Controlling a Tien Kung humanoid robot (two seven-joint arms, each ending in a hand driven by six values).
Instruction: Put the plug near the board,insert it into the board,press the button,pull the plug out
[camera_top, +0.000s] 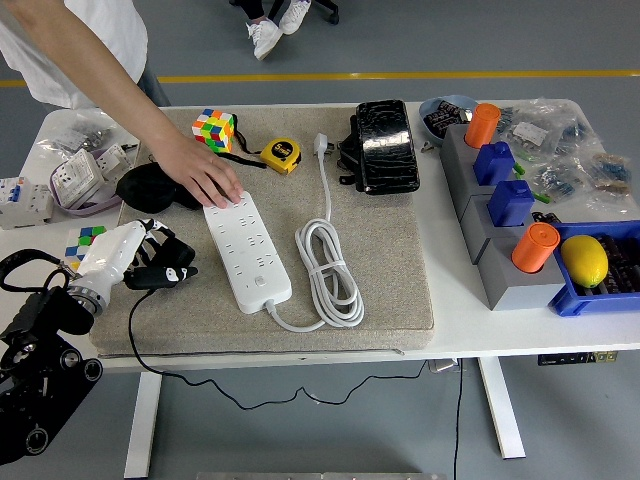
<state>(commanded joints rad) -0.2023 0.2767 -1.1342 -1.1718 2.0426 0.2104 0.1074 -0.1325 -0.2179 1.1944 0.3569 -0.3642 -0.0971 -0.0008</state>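
Even, bright overhead light fell across the scene; soft shadows lay beneath the left hand (128, 258), glare caught the glossy black case (385, 145) beyond it, and focus held sharp throughout.

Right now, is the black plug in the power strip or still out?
Out. The left hand holds the black plug on the mat, apart from the white power strip, whose far end a person's hand presses.
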